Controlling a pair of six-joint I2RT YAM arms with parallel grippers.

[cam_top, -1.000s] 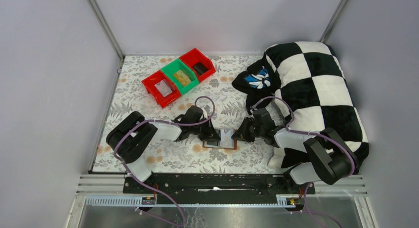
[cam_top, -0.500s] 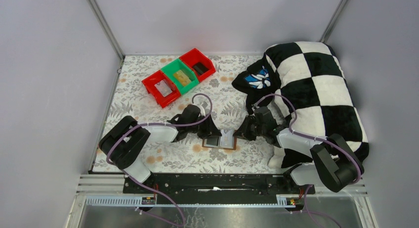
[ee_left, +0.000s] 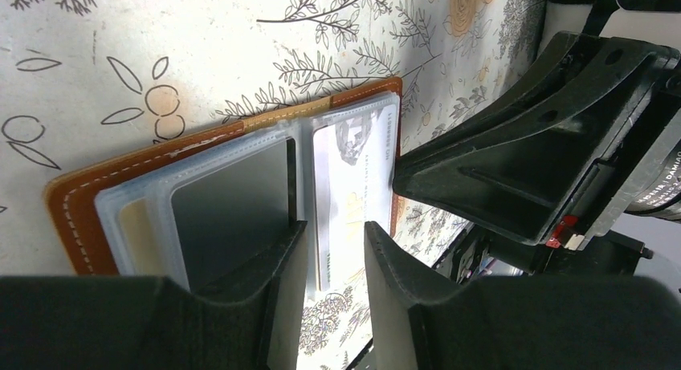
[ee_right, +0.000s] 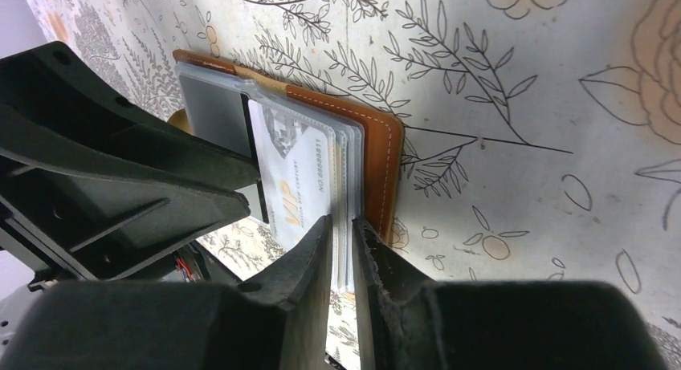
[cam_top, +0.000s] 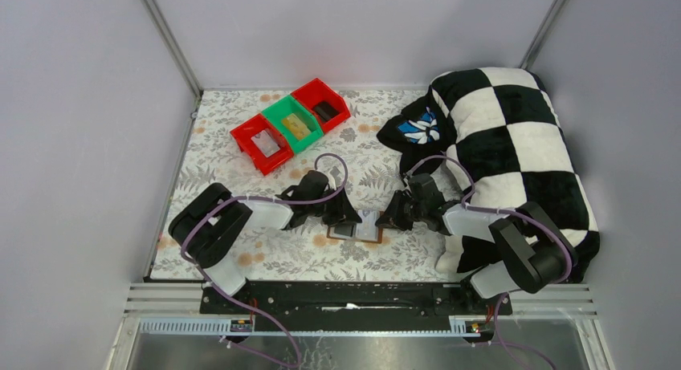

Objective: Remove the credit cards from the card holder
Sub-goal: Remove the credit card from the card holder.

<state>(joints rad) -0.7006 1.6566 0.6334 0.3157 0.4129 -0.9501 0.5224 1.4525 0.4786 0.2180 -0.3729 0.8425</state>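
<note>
Open at the table's (cam_top: pixel 241 254) near middle: card holder (cam_top: pixel 358 225), cards (ee_left: pixel 233 201) in its sleeves (ee_left: pixel 108 213). Left gripper (ee_left: pixel 336 229) parted over the fold, holding nothing; right gripper (ee_right: pixel 341 223) almost closed astride the right sleeve edge, grip unclear. Pin the left half, pinch only the white card (ee_right: pixel 301 177), slide rightward.

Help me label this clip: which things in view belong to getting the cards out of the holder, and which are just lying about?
Belongs to the job:
card holder
light card
dark card
left gripper
right gripper

Just lying about:
red and green bins
checkered pillow
dark cloth with blue print
</note>
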